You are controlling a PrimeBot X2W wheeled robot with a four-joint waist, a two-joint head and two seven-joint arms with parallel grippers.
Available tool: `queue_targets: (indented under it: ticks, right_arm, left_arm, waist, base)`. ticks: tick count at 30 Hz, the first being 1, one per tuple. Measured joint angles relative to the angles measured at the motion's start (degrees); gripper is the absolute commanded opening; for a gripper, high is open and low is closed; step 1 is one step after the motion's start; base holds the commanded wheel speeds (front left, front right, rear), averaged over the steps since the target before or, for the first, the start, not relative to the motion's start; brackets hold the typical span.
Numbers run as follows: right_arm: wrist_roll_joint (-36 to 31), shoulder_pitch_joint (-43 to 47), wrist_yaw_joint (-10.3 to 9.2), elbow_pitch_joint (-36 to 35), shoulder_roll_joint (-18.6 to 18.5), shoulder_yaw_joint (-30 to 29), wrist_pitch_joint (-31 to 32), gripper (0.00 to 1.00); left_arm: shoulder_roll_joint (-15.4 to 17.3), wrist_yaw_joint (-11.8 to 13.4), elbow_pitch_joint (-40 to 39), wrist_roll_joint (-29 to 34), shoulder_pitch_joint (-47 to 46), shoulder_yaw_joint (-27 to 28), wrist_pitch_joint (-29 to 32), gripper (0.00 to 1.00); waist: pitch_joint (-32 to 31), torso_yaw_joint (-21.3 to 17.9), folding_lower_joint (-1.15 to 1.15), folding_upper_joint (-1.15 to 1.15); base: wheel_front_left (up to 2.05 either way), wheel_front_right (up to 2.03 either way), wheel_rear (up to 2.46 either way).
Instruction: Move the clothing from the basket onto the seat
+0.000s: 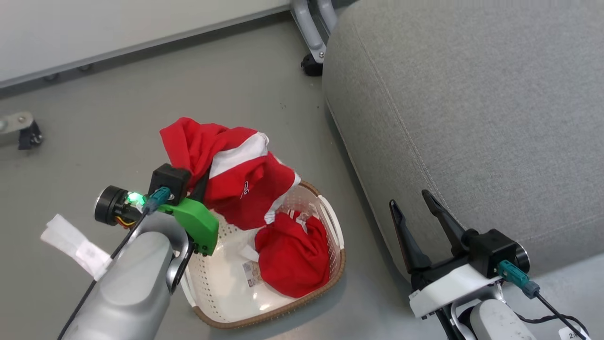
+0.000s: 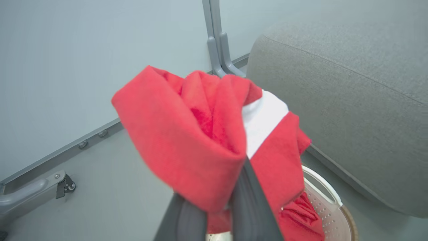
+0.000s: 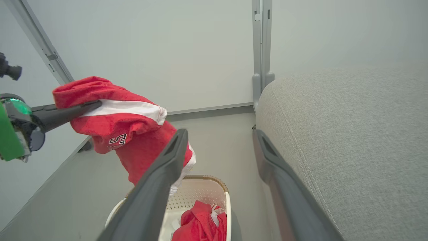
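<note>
Grey smooth floor (image 1: 236, 85) fills the room, meeting a pale wall (image 1: 94, 28) at the far side. One large grey fabric seat (image 1: 472, 118) with a rounded corner and stitched seams takes up the right side of the head view; nothing lies on the part of it in view. Two grey metal frame legs (image 1: 314, 47) stand at its far corner.

One cream-white perforated basket (image 1: 219, 278) with a brown woven-look rim sits on the floor just beside the seat's near-left edge.

Two bright red garments are in view. One red garment with a white stripe (image 1: 236, 174) hangs in the air over the far side of the basket, bunched at the top and draping down toward it. It carries white lettering, too folded to read. The left claw (image 3: 87, 107) is clamped on this garment's upper fold, its two dark fingers pressed together with cloth between them. The second red garment (image 1: 292, 259) lies crumpled inside the basket, against the wall nearest the seat. Whether the two garments touch cannot be told.

The right claw (image 1: 409, 198) holds nothing. Its two fingers stand wide apart, low beside the seat's front edge, to the right of the basket.

One small paper label (image 1: 252, 273) lies on the basket's floor, beside the crumpled garment.
</note>
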Motion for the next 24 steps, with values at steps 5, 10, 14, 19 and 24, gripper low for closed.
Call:
queue_targets:
  ticks: [5,10,14,19,24]
  right_arm:
    - [-0.1,1.8,0.0,0.0,0.0,0.2,0.0,1.0]
    - [-0.1,2.7,0.0,-0.1,0.0,0.9,0.0,1.0]
    - [-0.1,3.3,0.0,-0.3,-0.2,1.1,0.0,1.0]
    - [-0.3,3.8,0.0,-1.0,-0.4,1.6,0.0,1.0]
    - [-0.3,4.5,0.0,-1.3,-0.9,2.0,0.0,1.0]
  left_arm:
    - [1.6,2.1,-16.2,1.9,7.0,7.5,0.0,0.0]
    - [1.1,2.1,-30.4,4.8,12.8,14.6,-0.1,0.0]
    - [-1.4,1.0,-39.6,7.3,17.1,20.2,-0.1,0.0]
    - [-6.3,-1.2,-48.5,10.7,21.8,26.7,-0.1,0.0]
    - [-8.8,-3.4,-53.2,11.4,24.7,30.6,-0.1,0.0]
  waist:
    - [-4.4,1.8,0.0,0.0]
    - [-7.8,3.3,0.0,0.0]
    - [-9.8,4.2,0.0,0.0]
    - [-11.4,4.8,0.0,0.0]
    - [-12.4,4.9,0.0,0.0]
  base:
    - [0.0,0.0,0.0]
    - [0.0,0.0,0.0]
    - [0.0,0.0,0.0]
    - [0.0,0.0,0.0]
    - [0.0,0.0,0.0]
